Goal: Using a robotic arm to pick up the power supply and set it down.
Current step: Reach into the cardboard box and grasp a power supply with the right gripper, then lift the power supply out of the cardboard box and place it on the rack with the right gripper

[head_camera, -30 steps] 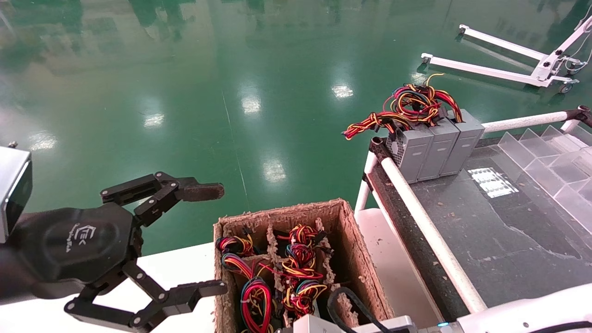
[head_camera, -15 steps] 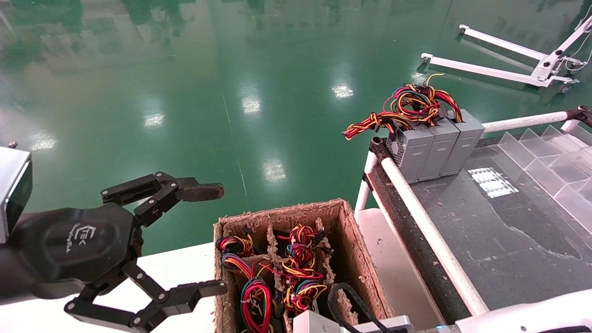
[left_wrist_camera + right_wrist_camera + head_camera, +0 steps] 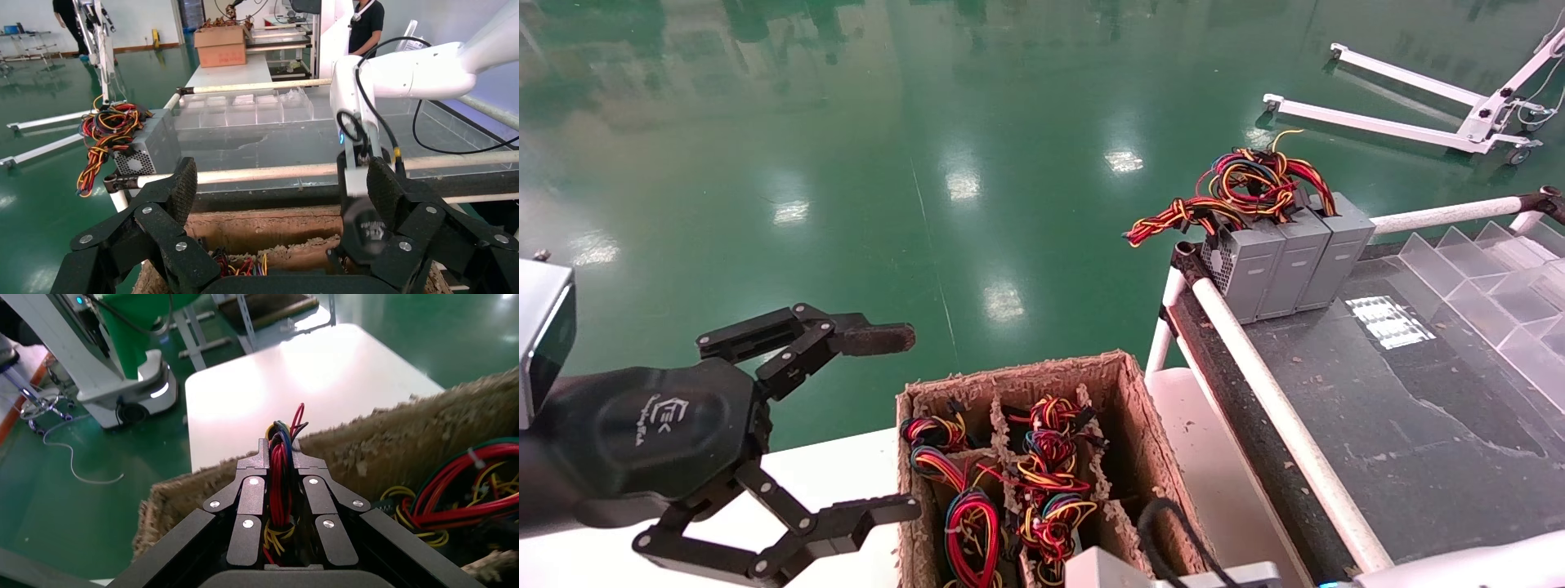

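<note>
L gripper (image 3: 878,425) open — beside carton (image 3: 1128,408).

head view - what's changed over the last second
The right arm's silver-white wrist block at the bottom edge has slid rightward, its black cable with it. The right wrist view shows the right gripper shut on a bundle of mostly red wires over the cardboard box. The left gripper is open and has not moved, nor have the three grey boxes.
</note>
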{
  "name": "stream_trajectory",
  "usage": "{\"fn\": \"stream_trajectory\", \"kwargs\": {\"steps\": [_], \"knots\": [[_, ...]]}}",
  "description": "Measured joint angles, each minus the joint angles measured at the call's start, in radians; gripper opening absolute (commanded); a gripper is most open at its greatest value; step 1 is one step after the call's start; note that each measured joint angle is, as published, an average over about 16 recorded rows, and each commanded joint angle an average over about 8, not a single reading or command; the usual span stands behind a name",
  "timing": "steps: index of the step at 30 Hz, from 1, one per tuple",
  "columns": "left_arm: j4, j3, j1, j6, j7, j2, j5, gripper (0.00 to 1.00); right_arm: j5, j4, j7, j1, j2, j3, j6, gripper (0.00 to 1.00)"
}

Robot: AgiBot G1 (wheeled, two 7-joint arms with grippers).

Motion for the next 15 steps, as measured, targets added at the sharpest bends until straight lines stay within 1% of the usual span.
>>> {"fn": "stream_trajectory", "kwargs": {"steps": [15], "knots": [[0.0, 0.0, 0.0, 0.0, 0.0, 0.0, 0.0, 1.0, 0.219, 0.005, -0.055, -0.003, 0.092, 0.126, -0.068, 0.0]]}}
